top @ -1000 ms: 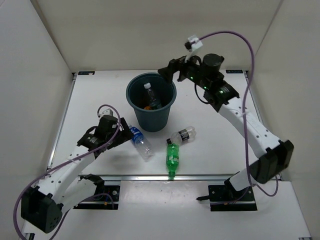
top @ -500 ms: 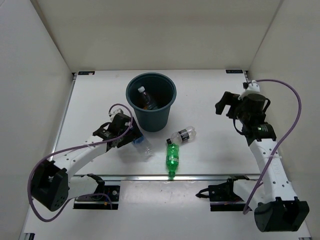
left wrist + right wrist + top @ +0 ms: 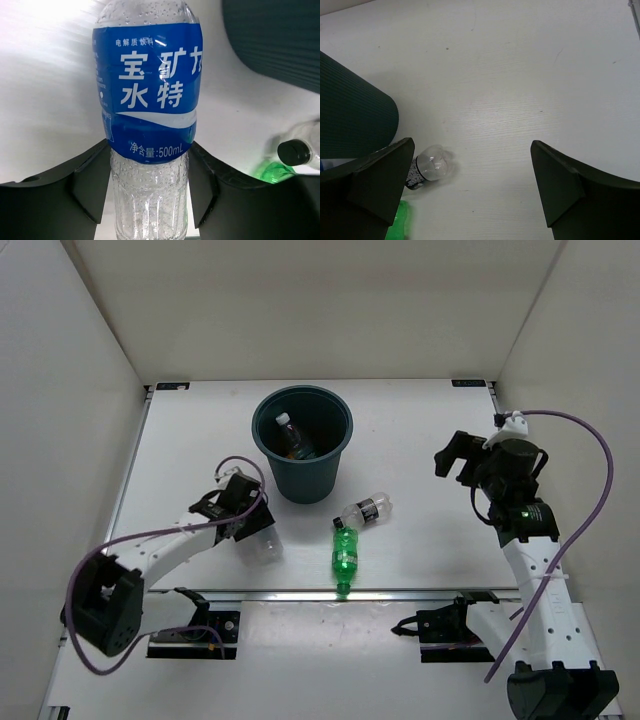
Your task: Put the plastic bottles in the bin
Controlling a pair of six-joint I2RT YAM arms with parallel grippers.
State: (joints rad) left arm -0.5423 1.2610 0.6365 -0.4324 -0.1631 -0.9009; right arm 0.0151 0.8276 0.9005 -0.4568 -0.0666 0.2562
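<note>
Left gripper [image 3: 149, 167] clasps the blue-label bottle [image 3: 147, 95] between its fingers.

Lab test booth: white table [image 3: 420, 440], plain white partition walls [image 3: 300, 310].

Table [image 3: 420, 430]: white, matte, flat top.
Back wall [image 3: 320, 310], left wall [image 3: 60, 440], right wall [image 3: 580, 360]: plain off-white panels closing three sides.
Metal rail [image 3: 300, 593]: along near table edge.
Black brackets [image 3: 172, 386]: at far corners.
Light: soft, even; faint shadows.
</note>
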